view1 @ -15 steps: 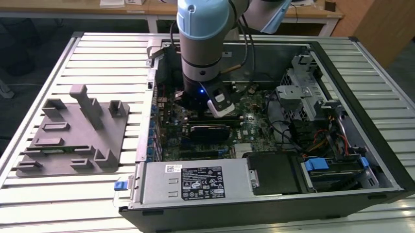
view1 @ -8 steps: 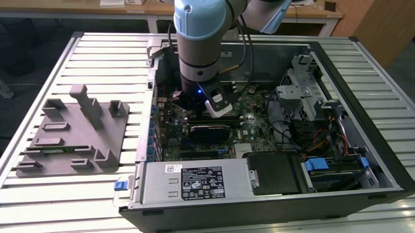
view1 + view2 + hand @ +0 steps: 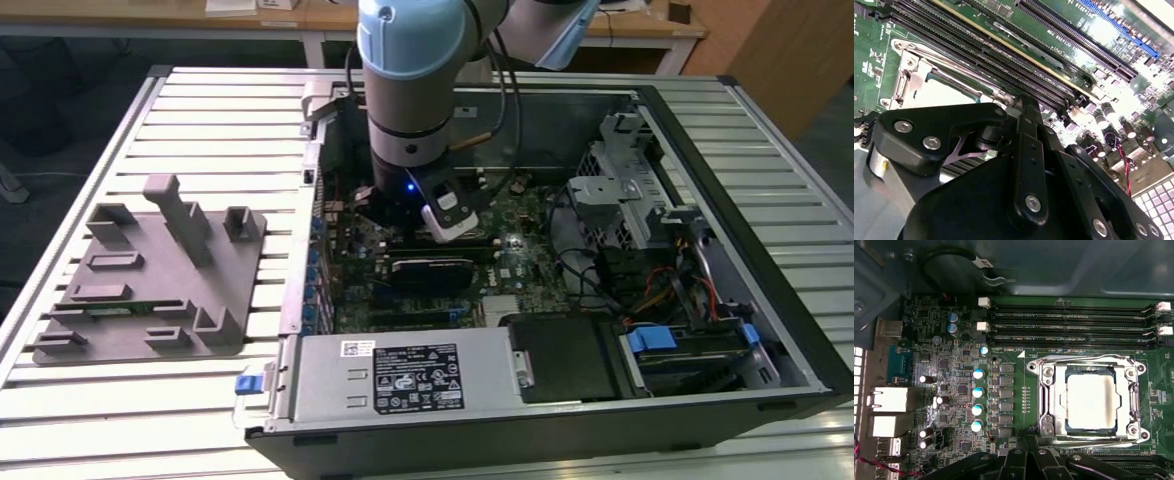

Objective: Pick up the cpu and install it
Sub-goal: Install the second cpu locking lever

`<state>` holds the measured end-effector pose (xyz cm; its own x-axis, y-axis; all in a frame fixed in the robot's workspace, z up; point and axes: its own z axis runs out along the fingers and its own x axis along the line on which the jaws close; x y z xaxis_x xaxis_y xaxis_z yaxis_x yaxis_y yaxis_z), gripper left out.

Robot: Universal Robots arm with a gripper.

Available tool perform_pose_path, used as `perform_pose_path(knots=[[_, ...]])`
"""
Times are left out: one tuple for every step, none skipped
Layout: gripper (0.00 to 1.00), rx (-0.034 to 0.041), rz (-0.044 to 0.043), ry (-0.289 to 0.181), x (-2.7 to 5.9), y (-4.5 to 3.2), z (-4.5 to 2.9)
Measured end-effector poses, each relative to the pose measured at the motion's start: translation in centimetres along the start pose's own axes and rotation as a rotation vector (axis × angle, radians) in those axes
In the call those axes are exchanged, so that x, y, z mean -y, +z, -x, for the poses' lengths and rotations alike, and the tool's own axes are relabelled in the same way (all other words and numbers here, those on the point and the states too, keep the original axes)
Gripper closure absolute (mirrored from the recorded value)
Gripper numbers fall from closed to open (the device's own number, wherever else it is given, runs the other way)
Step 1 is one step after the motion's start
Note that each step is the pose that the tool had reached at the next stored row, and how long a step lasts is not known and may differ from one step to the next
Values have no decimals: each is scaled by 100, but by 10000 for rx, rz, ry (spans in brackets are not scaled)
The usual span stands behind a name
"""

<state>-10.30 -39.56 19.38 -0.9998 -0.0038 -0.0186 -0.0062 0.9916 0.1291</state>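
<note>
So the cpu [image 3: 1091, 401] is sitting flat inside the metal socket frame [image 3: 1048, 399] on the motherboard [image 3: 1009, 390], and the gripper [image 3: 1046, 460] is hovering just beside it, not touching. It's closed; it isn't holding the chip.

Robot arm [image 3: 407, 90], exterior view: cylindrical grey-silver links with a pale blue joint cap above; a black cable runs down alongside it. The black wrist section carries a small blue indicator light and a white camera module [image 3: 450, 217] with a dark face. Gripper [image 3: 1026, 150], second wrist view: matte black linkage bars and plates (glossy at the edges), joined by silver round-headed screws, with a slim central bar and a silver cylindrical body behind.
</note>
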Motion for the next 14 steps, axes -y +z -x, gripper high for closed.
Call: perform_pose_path(knots=[[89,-7,-17,0,0,-20,-1],[89,-5,-7,0,-4,-35,-1],[89,-5,-5,0,-8,-52,0],[89,-5,-5,0,-12,-71,1],[89,-5,-5,1,-17,-90,1],[89,-5,-5,1,-23,-110,1],[89,-5,-5,1,-29,-130,2],[89,-5,-5,1,-35,-151,2],[89,-5,-5,1,-41,-170,3],[89,-4,-5,1,-47,-186,5],[89,-4,-4,0,-52,-197,8],[89,-4,-3,1,-55,-202,14],[89,-4,-3,2,-57,-202,29],[89,-4,-5,3,-57,-203,48]])
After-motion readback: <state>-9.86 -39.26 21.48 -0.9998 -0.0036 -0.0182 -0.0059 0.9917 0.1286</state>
